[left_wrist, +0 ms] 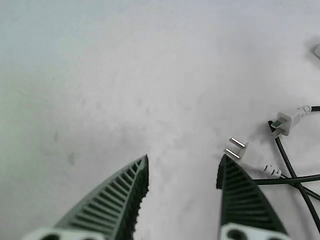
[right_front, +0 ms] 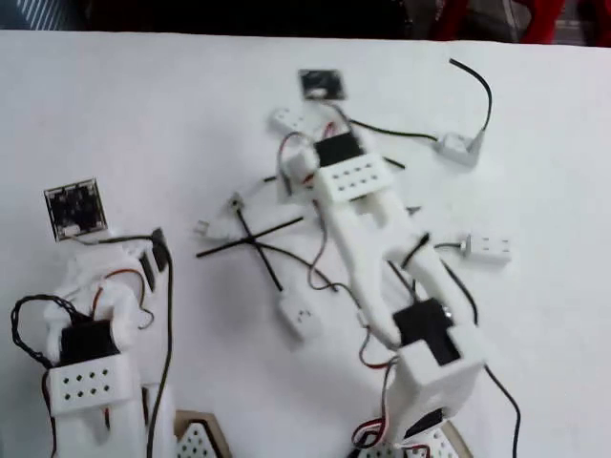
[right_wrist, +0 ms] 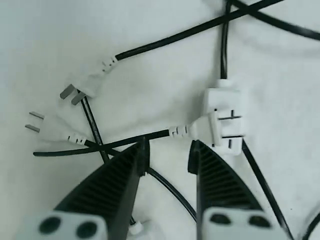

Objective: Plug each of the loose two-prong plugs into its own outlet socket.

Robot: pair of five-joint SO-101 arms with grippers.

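Observation:
Two loose white two-prong plugs (right_front: pixel 202 227) (right_front: pixel 234 200) on black cords lie left of the table's middle. My left gripper (left_wrist: pixel 183 160) (right_front: pixel 158 246) is open and low over the table; one plug (left_wrist: pixel 237 148) lies just past one fingertip, and the other plug (left_wrist: pixel 281 125) lies farther off. My right gripper (right_wrist: pixel 167 150) (right_front: pixel 286 181) is open above crossing cords. Just ahead of it lies a white socket (right_wrist: pixel 222 117) with a plug (right_wrist: pixel 200 129) lying across it. The two loose plugs (right_wrist: pixel 77 90) (right_wrist: pixel 47 127) lie to one side of it.
More white sockets lie about: one near the middle front (right_front: pixel 304 315), one at the right (right_front: pixel 489 248), one at the back right (right_front: pixel 456 148), one at the back centre (right_front: pixel 291 119). Black square tags sit at the left (right_front: pixel 76 208) and the back (right_front: pixel 322 84).

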